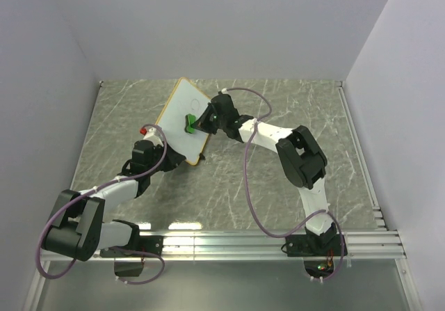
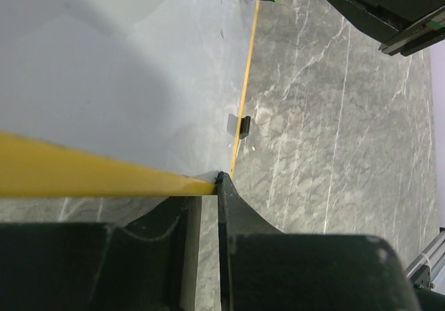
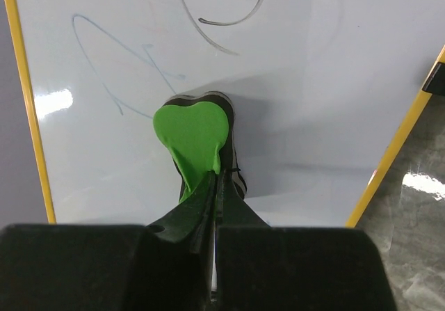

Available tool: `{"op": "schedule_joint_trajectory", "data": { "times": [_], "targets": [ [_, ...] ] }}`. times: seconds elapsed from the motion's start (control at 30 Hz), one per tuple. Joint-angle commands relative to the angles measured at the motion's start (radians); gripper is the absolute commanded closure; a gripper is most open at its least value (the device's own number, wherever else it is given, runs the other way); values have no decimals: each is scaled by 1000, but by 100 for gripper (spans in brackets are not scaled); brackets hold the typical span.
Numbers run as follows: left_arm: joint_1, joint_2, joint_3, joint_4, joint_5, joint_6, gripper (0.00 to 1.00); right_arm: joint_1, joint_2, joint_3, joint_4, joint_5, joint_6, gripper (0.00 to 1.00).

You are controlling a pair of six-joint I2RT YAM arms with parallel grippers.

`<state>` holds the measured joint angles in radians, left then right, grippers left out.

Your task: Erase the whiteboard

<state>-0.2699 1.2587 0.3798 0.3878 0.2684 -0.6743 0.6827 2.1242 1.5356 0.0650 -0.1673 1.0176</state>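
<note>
Left jaws are closed on the whiteboard [image 2: 104,81] at its yellow near edge, a pinch only the left wrist view shows. Right jaws are clamped on the green eraser [image 3: 191,133], which presses the board below blue and black strokes [image 3: 222,24]; these lines are clear only from the right wrist. From above, the board lies skewed on the bench [image 1: 278,102], left of centre, towards the back.
</note>
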Motion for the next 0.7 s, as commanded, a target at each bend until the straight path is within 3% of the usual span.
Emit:
{"op": "schedule_joint_trajectory", "data": {
  "times": [0.0,0.4,0.67],
  "targets": [
    [-49,-5,4,-20,115,56,100,37,39,-34,-1,46,-16,100],
    [-49,-5,1,-13,117,58,100,150,-115,-212,162,-44,-44,100],
    [-51,-1,1,-10,120,61,100,184,-127,-229,203,-75,-31,100]
  ]
}}
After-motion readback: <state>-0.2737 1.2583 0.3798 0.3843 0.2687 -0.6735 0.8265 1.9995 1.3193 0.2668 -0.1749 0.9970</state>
